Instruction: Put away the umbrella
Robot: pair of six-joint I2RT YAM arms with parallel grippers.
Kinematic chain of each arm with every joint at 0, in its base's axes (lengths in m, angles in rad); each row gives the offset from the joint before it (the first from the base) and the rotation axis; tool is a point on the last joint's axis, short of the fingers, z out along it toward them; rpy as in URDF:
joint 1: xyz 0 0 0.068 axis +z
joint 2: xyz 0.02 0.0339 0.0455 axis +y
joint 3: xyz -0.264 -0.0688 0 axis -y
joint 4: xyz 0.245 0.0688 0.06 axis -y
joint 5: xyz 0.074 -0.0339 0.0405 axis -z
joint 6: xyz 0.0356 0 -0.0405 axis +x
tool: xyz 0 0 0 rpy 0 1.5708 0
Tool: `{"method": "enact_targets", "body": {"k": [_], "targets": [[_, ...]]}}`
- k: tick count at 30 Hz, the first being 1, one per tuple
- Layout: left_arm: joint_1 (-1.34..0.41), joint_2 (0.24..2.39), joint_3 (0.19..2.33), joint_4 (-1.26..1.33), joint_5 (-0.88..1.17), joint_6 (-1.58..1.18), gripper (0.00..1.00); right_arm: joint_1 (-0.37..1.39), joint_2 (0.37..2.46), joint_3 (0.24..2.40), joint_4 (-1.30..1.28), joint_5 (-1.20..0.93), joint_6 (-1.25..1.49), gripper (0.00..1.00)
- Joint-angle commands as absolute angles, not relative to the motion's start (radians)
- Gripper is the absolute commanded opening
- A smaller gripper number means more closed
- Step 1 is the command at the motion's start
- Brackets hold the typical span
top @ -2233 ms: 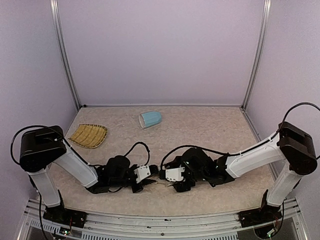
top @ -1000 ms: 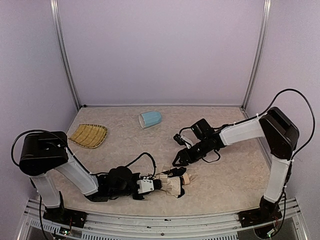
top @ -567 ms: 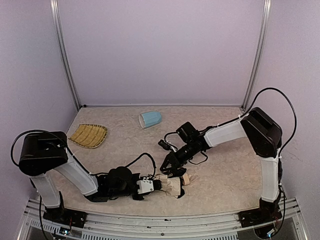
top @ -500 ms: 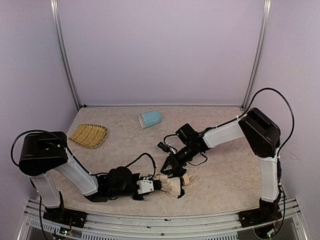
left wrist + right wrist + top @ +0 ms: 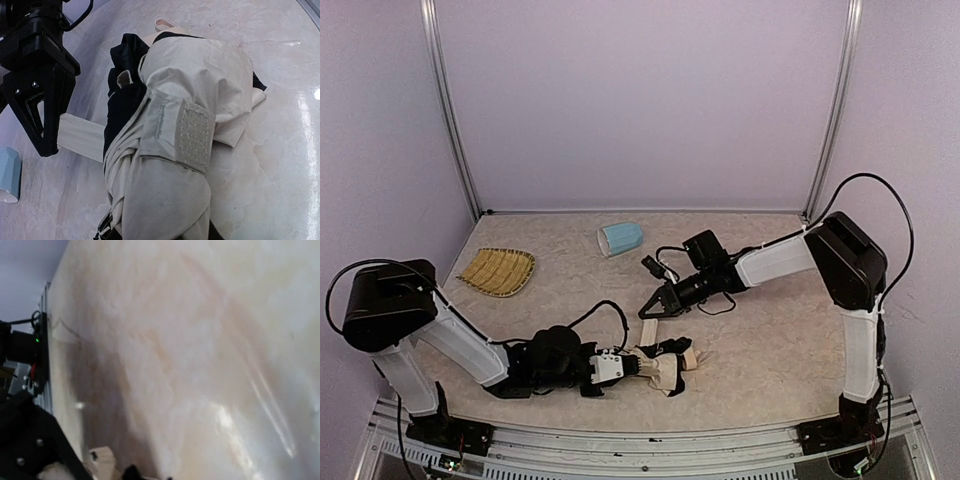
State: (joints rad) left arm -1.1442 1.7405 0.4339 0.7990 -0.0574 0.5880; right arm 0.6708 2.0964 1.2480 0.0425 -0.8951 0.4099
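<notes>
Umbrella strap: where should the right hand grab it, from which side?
Pinch the strap near its free end, across the flat faces, coming from the far side of the table, opposite the umbrella. It's a flat band sticking out clear of the bunched fabric. The right hand is shut there.

Bundled cream-beige fabric umbrella (image 5: pixel 190 100) with black lining lies right of the black right gripper's (image 5: pixel 44 148) pinched-together fingers (image 5: pixel 56 107); its flat beige strap (image 5: pixel 82 136) reaches them; light-blue mug (image 5: pixel 9 172) sits below-left.
</notes>
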Motion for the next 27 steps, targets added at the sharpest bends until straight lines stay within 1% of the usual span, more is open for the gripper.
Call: {"method": "enact_targets", "body": {"k": [1,4,8,11,15,19,22,27], "targets": [[-1.133,1.721,0.457,0.593,0.162,0.564,0.0,0.628,1.994,1.265,0.214,-0.809,0.375,0.0],[-1.1,1.727,0.492,0.535,0.24,0.554,0.0,0.627,1.956,1.258,0.218,-0.774,0.34,0.0],[-1.077,1.759,0.558,0.446,0.32,0.556,0.0,0.626,1.932,1.304,0.207,-0.747,0.316,0.0],[-1.021,1.803,0.624,0.374,0.37,0.483,0.0,0.63,1.902,1.305,0.187,-0.739,0.297,0.0],[-0.895,1.848,0.664,0.423,0.397,0.232,0.0,0.674,1.801,1.186,0.23,-0.729,0.264,0.0],[-0.844,1.92,0.76,0.381,0.45,0.082,0.0,0.729,1.725,1.017,0.409,-0.759,0.314,0.0],[-0.797,1.98,0.819,0.388,0.5,-0.042,0.0,0.749,1.736,0.981,0.442,-0.764,0.327,0.0],[-0.735,2.053,0.888,0.338,0.527,-0.126,0.0,0.777,1.741,0.938,0.487,-0.785,0.312,0.0]]}}
